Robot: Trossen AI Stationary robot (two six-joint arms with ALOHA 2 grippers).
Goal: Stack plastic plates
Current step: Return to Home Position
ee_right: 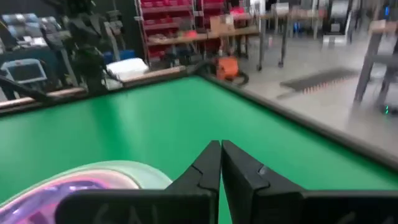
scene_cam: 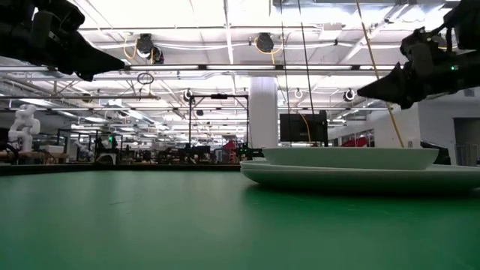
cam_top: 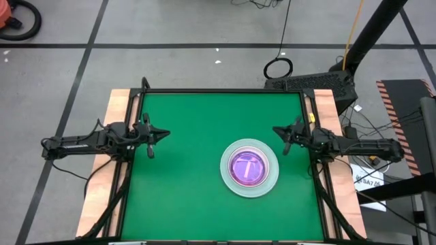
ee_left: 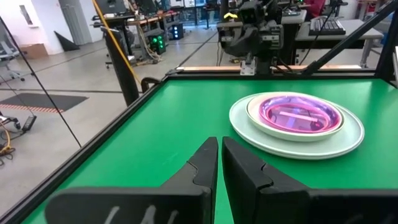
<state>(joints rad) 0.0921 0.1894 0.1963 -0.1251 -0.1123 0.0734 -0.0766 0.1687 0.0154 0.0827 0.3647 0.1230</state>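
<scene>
One stack of plastic plates (cam_top: 225,171) sits lower right of centre in the high view, with three plates showing and the pink plate (cam_top: 247,166) on top. The left gripper (cam_top: 165,134) and right gripper (cam_top: 277,130) hover at opposite edges of the green mat (cam_top: 184,184), each with its fingers pressed together and holding nothing.

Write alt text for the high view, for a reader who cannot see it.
A pink plate tops a stack resting on a large pale mint plate, right of centre on a green table. The left tool and right tool hang shut near opposite side edges of the table, both apart from the stack.
</scene>
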